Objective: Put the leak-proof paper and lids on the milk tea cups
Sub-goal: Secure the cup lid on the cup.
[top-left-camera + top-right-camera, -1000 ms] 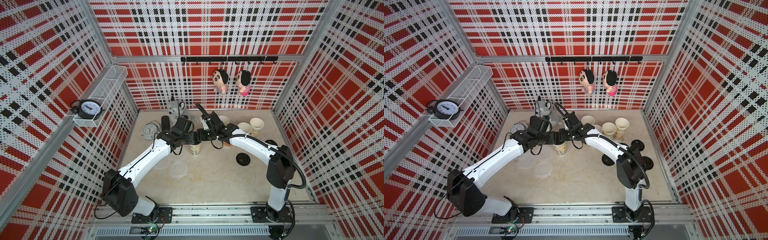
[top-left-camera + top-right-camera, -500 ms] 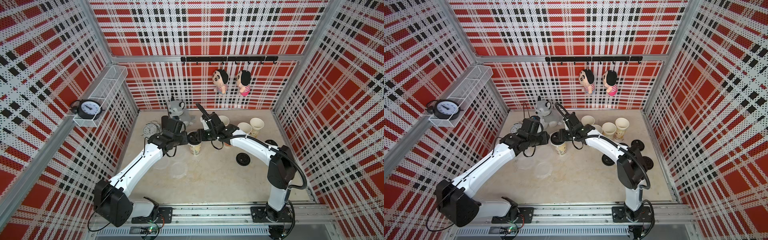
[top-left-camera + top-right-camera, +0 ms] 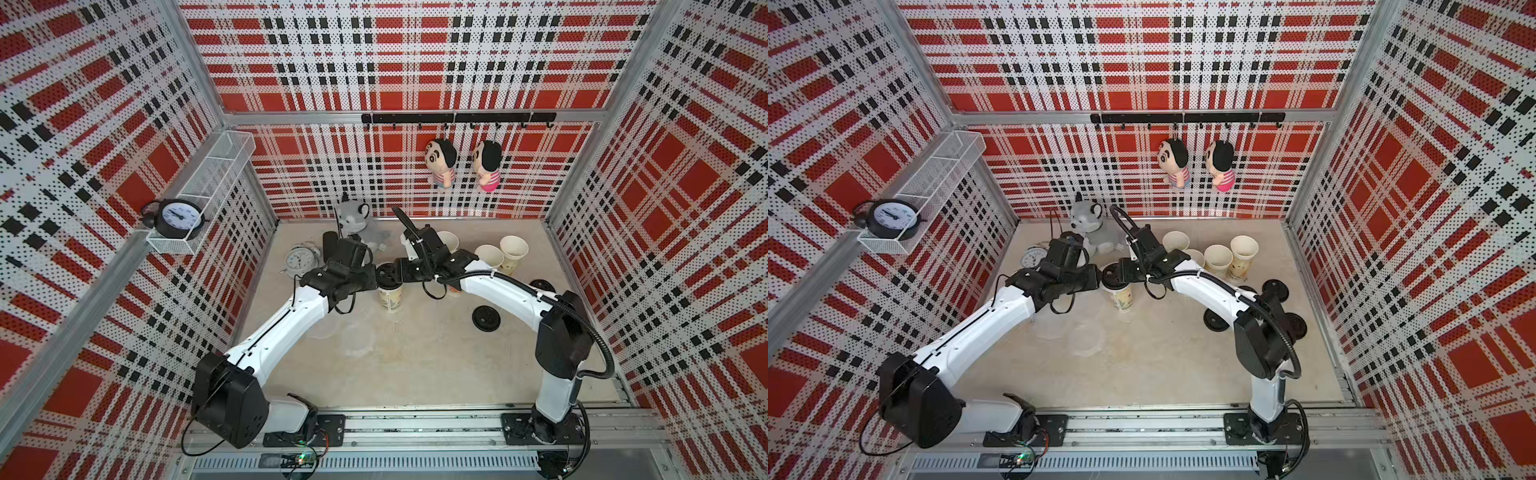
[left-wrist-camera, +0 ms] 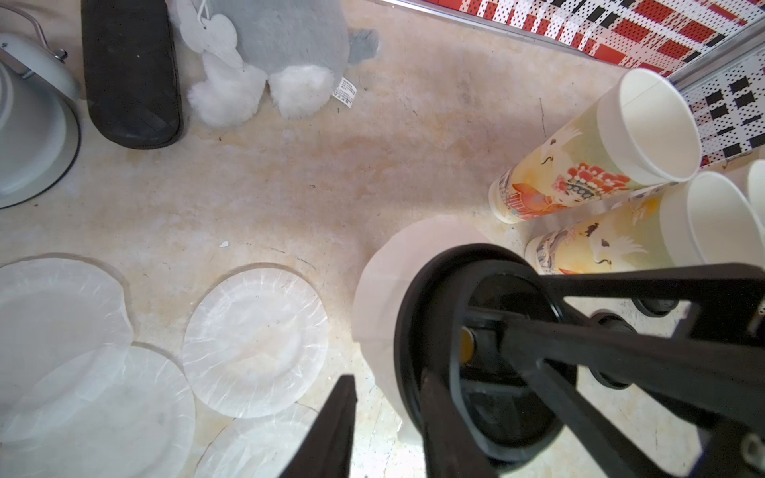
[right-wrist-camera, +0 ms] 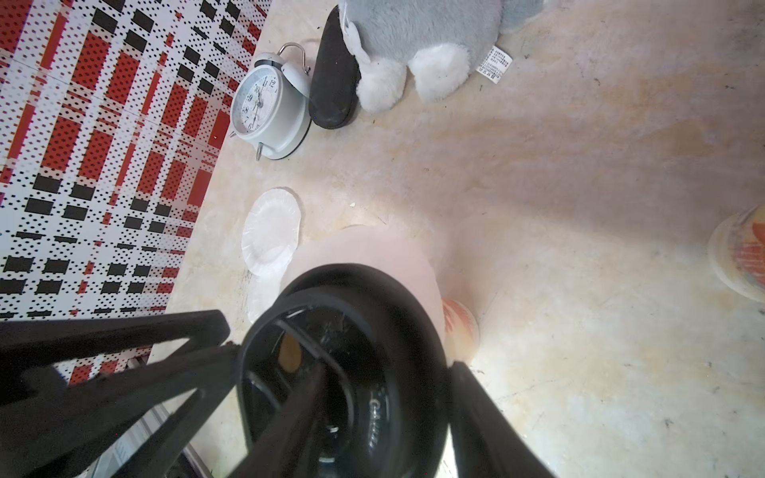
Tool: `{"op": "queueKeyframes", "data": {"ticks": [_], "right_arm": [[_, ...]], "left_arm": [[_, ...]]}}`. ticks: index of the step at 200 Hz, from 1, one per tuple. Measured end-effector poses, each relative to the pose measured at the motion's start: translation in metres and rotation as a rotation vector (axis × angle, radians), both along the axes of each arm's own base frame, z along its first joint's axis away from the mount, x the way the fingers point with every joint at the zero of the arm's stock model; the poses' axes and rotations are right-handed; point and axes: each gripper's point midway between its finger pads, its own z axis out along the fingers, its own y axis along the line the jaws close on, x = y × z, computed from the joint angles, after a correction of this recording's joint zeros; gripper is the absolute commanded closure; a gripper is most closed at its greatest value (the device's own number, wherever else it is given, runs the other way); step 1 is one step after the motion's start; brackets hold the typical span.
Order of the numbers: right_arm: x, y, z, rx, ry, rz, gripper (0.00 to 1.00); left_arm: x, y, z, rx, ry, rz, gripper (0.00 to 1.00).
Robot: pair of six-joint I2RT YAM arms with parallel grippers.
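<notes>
A printed milk tea cup (image 3: pixel 390 296) (image 3: pixel 1122 297) stands mid-table. A whitish leak-proof paper (image 4: pixel 383 298) (image 5: pixel 372 252) is draped over its mouth, and a black lid (image 4: pixel 476 351) (image 5: pixel 343 364) sits on top. My right gripper (image 3: pixel 400 274) (image 5: pixel 387 372) is half open at the lid's rim from the right. My left gripper (image 3: pixel 372 279) (image 4: pixel 389 376) sits at the lid's left edge, slightly open, one finger over the lid and one outside it. Spare papers (image 4: pixel 254 339) (image 4: pixel 54 314) lie on the table. Bare cups (image 3: pixel 513 251) (image 3: pixel 489 257) (image 4: pixel 579 165) stand back right.
Loose black lids (image 3: pixel 485 319) (image 3: pixel 542 286) lie right of the right arm. A white alarm clock (image 3: pixel 300 259), a black case (image 3: pixel 329 245) and a grey plush (image 3: pixel 357 220) sit at the back left. A wire shelf (image 3: pixel 208 183) hangs on the left wall.
My left gripper drew back to the left, then returned to the lid's edge with its jaws narrower. The right gripper stayed on the lid over the cup.
</notes>
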Motion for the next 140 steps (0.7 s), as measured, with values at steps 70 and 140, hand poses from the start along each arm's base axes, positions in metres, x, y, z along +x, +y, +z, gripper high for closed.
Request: {"op": "queueKeyframes", "data": {"ticks": [70, 140], "right_arm": [[-0.003, -0.003, -0.002, 0.004, 0.003, -0.004, 0.51], [-0.004, -0.002, -0.003, 0.023, 0.001, -0.009, 0.52]], "left_arm": [[0.002, -0.003, -0.011, -0.007, 0.010, -0.003, 0.69], [-0.002, -0.005, -0.017, -0.050, -0.036, 0.015, 0.70]]}}
